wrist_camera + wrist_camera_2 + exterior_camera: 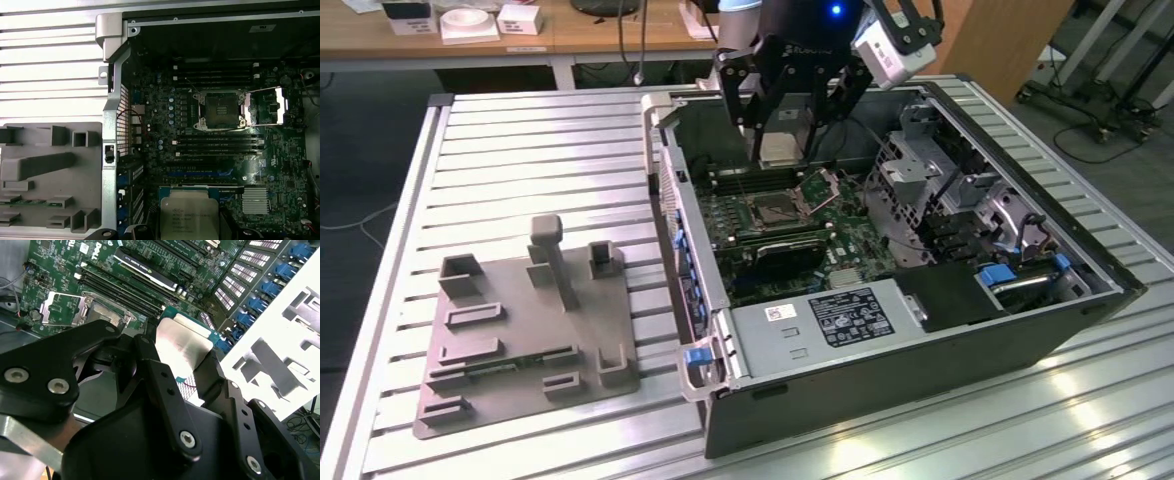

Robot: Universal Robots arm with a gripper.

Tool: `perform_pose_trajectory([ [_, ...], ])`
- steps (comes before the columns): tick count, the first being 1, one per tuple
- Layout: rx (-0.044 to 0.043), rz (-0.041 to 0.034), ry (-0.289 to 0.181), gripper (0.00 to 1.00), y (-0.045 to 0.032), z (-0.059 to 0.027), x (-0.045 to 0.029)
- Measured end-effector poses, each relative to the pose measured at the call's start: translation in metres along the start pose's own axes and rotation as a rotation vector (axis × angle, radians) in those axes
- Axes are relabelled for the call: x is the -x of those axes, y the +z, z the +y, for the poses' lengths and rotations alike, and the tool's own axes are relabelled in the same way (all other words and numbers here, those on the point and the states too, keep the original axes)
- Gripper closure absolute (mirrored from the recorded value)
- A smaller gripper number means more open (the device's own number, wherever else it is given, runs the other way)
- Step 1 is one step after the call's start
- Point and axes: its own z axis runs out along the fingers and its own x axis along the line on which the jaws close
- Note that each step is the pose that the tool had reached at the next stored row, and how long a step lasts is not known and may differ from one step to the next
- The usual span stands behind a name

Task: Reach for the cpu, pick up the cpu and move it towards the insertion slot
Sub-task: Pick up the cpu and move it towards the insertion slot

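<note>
- So the gripper point(783, 140) had the cpu point(782, 138) pinched between its black fingers point(212, 377), hanging over the open pc case point(907, 290), above the board and just short of the insertion slot point(771, 208)
- In the second wrist view the cpu point(181, 342) sat clamped by its edges, silver top facing the camera, and the first wrist view had it point(189, 215) low in the frame with the slot point(220, 110) well apart from it across the memory slots point(215, 142)
- Socket looked ready: dark centre exposed and the retention frame point(822, 190) flipped up and open on the side toward the exterior view's right
- Biggest worry imo: the grip was only on the chip's thin edges, so any jolt could let it twist or slip and drop onto the motherboard point(781, 240)
- Also that raised frame stood right next to the socket, so if the arm came in off-line a finger or the chip corner could clip it
- If the chip sat rotated or tilted versus the socket, I'd guess it wouldn't seat flat and could hurt the contacts
- Arm pose: reaching down from above, wrist pointing pretty much straight down into the case, fingers vertical with the chip hanging at the tips
- The grey fixture plate point(520, 320) sat off on the table point(520, 160), toward the exterior view's left, well away from the gripper
</note>
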Motion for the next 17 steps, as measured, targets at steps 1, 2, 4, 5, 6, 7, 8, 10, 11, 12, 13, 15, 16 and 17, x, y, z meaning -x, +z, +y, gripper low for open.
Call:
perform_pose_trajectory([
  [1,0.0,0.0,0.0,0.46,0.0,0.0,0.0],
  [2,0.0,0.0,0.0,0.46,0.0,0.0,0.0],
  [4,-0.0001,0.0,0.0,0.46,0.0,0.0,0.0003],
  [5,0.0,0.0,0.0,0.46,0.0,0.0,0.0007],
  [6,0.0,-0.0001,0.0,0.46,0.0,0.0,0.0012],
  [7,0.0,0.0,0.0,0.46,0.0,0.0001,0.0018],
  [8,0.0,0.0,0.0,0.46,0.0001,0.0001,0.0024],
  [10,0.0024,0.0,0.0,0.46,0.0004,0.0,0.003],
  [11,0.0058,0.0001,0.0,0.46,0.0007,0.0,0.0033],
  [12,0.0097,0.0001,0.0,0.46,0.0011,0.0001,0.004],
  [13,0.0125,0.0002,0.0,0.46,0.0016,0.0002,0.0052],
  [15,0.0142,0.0002,0.0,0.46,0.003,0.0012,0.0097],
  [16,0.0144,0.0003,0.0,0.46,0.0038,0.0022,0.0132],
  [17,0.0145,0.0002,0.0,0.46,0.0046,0.0032,0.0167],
])
